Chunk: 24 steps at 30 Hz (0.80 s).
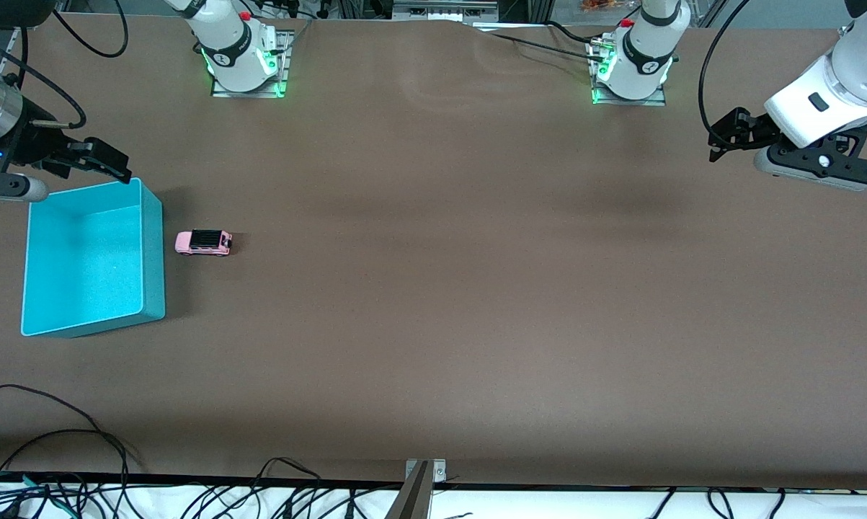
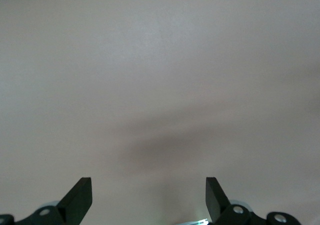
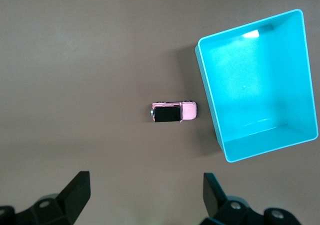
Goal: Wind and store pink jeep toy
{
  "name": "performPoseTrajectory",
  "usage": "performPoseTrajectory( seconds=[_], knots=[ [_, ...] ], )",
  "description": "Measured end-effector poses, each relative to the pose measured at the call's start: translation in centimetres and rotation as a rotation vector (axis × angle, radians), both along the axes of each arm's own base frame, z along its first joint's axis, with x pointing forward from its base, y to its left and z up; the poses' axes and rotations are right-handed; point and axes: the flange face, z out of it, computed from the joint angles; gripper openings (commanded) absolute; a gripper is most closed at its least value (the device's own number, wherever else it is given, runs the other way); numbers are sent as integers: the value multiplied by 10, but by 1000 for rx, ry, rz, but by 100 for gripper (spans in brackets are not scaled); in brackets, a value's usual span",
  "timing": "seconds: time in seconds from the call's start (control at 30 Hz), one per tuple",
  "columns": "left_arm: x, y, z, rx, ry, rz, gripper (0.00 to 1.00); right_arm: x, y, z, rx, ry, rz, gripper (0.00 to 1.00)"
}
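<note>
The right gripper (image 3: pixel 145 197) hangs in the air with its two dark fingers (image 3: pixel 77 190) spread wide and nothing between them. In the right wrist view the pink jeep toy (image 3: pixel 173 112) sits on the table below the spread fingers, upright on its wheels, its black roof section showing. Just beside the jeep, apart from it by a narrow strip of bare table, stands the teal bin (image 3: pixel 210 110), open-topped with nothing seen inside it. Nothing lies between the fingers and the toy.

In the front view the right gripper (image 1: pixel 105 160) is over the table at the right arm's end, above the bin's (image 1: pixel 152 252) rim farthest from the camera, and the jeep (image 1: pixel 203 243) rests beside the bin's wall toward the left arm's end.

The left gripper (image 2: pixel 149 200) waits — fingers (image 2: pixel 80 197) parted, holding nothing — over bare table at the left arm's end (image 1: pixel 736 133), well apart from jeep and bin.

The table (image 1: pixel 433 324) is covered in plain brown material. Both arm bases stand along its farthest edge with green lights glowing at their feet — black cables (image 1: pixel 58 447) trail along the nearest edge.
</note>
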Motion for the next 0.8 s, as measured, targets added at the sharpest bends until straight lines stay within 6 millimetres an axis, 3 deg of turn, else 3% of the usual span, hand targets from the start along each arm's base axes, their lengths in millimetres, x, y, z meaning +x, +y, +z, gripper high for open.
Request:
performPoseTrajectory(
  seconds=[0.4,0.8],
  knots=[
    [-2,0,23,-1,9,29,100,9,-3,-16,0,6,-7,100],
    [0,9,22,-1,12,82,100,20,-5,-95,2,-7,-10,100]
  ],
)
